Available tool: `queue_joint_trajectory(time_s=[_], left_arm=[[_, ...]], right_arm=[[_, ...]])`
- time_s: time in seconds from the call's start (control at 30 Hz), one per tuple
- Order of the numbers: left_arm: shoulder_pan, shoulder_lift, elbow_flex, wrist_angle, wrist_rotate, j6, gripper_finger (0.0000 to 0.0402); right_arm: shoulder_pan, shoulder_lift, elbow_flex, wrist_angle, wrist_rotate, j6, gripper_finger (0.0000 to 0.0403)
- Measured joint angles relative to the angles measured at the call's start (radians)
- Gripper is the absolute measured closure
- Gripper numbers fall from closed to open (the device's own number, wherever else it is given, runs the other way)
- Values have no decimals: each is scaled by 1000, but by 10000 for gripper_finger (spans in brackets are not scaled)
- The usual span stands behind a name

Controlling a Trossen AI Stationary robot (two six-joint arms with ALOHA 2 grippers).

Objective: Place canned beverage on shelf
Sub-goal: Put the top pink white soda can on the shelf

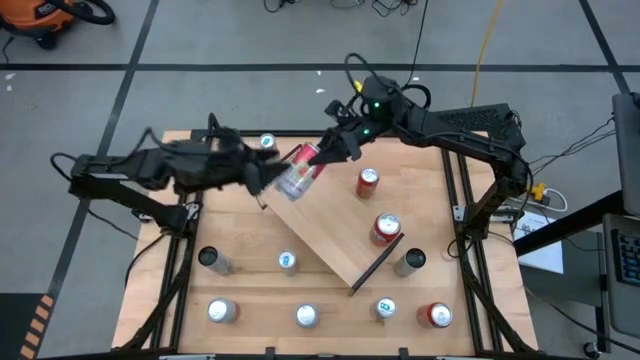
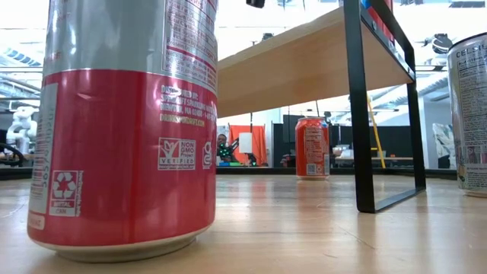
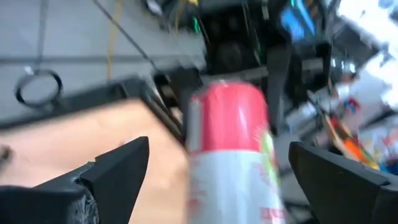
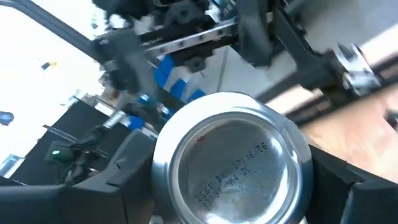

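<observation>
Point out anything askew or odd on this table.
The shelf lies diagonally across the table rather than square to it. Above its upper end, a red-and-silver can hangs tilted in the right pincer; the left pincer stands open beside it.

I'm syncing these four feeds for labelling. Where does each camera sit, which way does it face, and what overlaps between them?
High view: overhead, looking straight down on the shelf; both arms show, meeting at a red-and-silver can.
Low view: at tabletop height, looking level under the shelf; no arm shows.
Left wrist view: past the open left gripper at the can.
Right wrist view: right gripper clasping the can's base.
Shared: both wrist views and the high view show the same can.
</observation>
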Motion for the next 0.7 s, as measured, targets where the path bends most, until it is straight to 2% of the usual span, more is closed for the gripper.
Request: queue_joint_trajectory(time_s=[0.1, 0.27, 0.5, 0.7], left_arm=[[0, -40, 0, 81, -80, 77, 13], [0, -83, 0, 287, -175, 299, 13], [0, -90, -1, 475, -191, 562, 13], [0, -76, -2, 507, -191, 604, 13]], right_arm=[[-2, 0, 0, 105, 2, 45, 124], [-1, 0, 0, 322, 18, 144, 124], [-1, -1, 0, 632, 178, 267, 124], [-1, -2, 0, 804, 351, 285, 124]])
